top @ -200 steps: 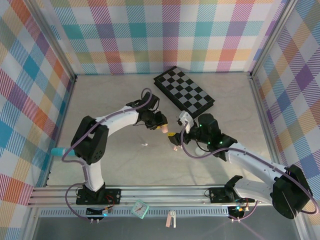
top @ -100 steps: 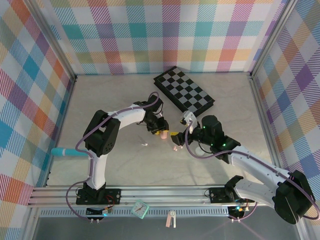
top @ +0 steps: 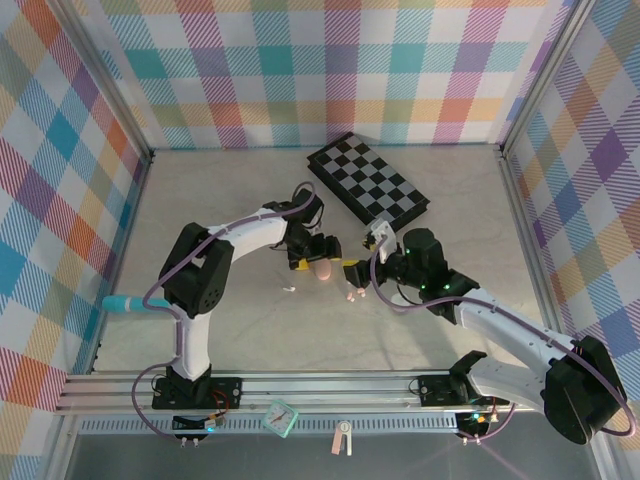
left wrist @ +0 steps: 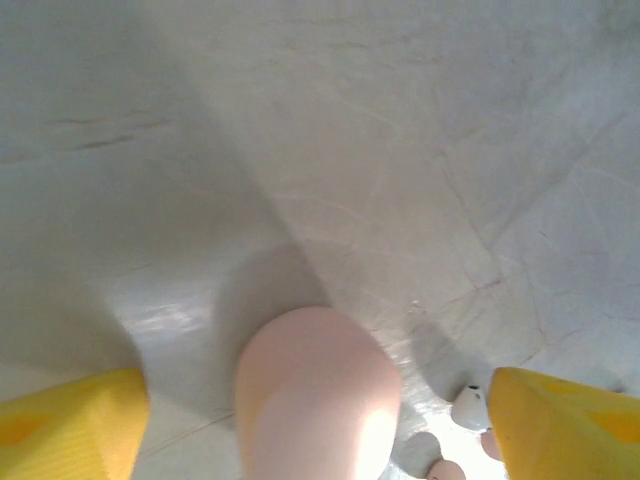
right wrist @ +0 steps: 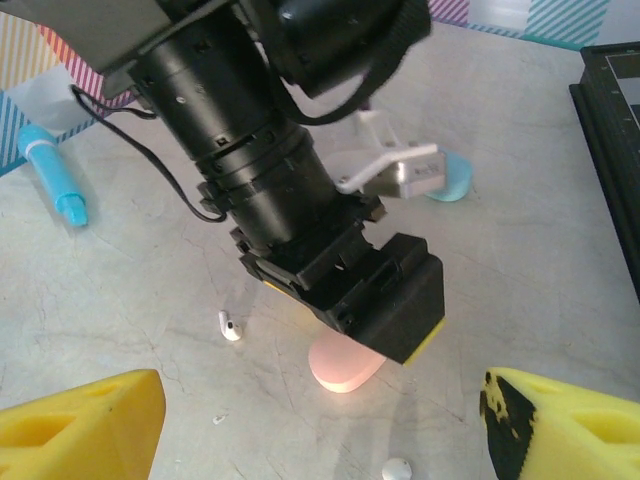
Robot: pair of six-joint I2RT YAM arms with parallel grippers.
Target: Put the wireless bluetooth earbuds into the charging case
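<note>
Left wrist view gives us the best look: a white earbud (left wrist: 468, 408) and a pink earbud (left wrist: 440, 468) lie loose on the table (left wrist: 400, 150), just beside the pink case (left wrist: 318, 385). No earbud is in the case yet. We cannot tell if its lid is up.

The case lies between the two yellow fingers (left wrist: 70, 420) of the left claw (left wrist: 315, 405), which is spread wide and touches nothing. In the right wrist view, a second white earbud (right wrist: 230, 326) lies a bit away on the other side of the case. The right claw (right wrist: 320, 400) hangs near, spread wide too, with nothing in it.

We think the job now is to catch the case and hold it firm. To do it well, we should keep the case in the middle. We should squeeze slowly so it does not slip out, and not bump the little earbuds next to the finger.

A checkerboard (top: 367, 180) and a blue pen (top: 125, 303) lie well apart.
</note>
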